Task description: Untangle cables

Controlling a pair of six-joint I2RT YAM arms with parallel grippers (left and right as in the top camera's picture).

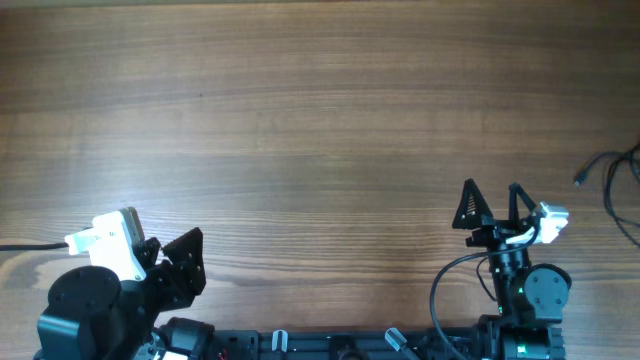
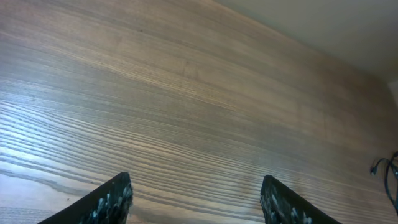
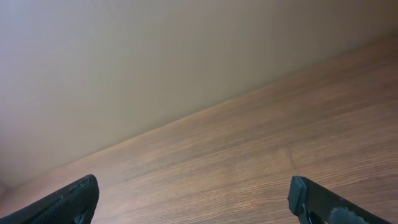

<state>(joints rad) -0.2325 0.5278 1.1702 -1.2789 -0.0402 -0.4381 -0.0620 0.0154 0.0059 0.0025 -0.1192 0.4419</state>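
Operator: Where are the cables (image 1: pixel 609 190)?

Technician: On the surface (image 1: pixel 320 120), on the outer side of the right fingers (image 1: pixel 476 212); near them but not touching; some of the loops run out of the overhead view; one plug end (image 1: pixel 580 180) points back toward the right fingers.

Operator: Expected handling?

Technician: Judged light, limp and very thin; likely to slip from a shallow pinch and to drag the whole bundle when one strand is pulled; the best hold is probably just behind the plug end, or on a single free loop, not on a crossing.

Operator: Finger state?

Technician: The right fingers are spread wide with nothing between them; the left fingers (image 1: pixel 185 262) stand partly open, also empty.

Operator: Arm pose?

Technician: Both arms sit folded well above the table; the right fingers point away across the surface, pitched up toward the far wall; the left fingers lie well apart from the right fingers, on the side away from the cables, tilted down at bare wood.
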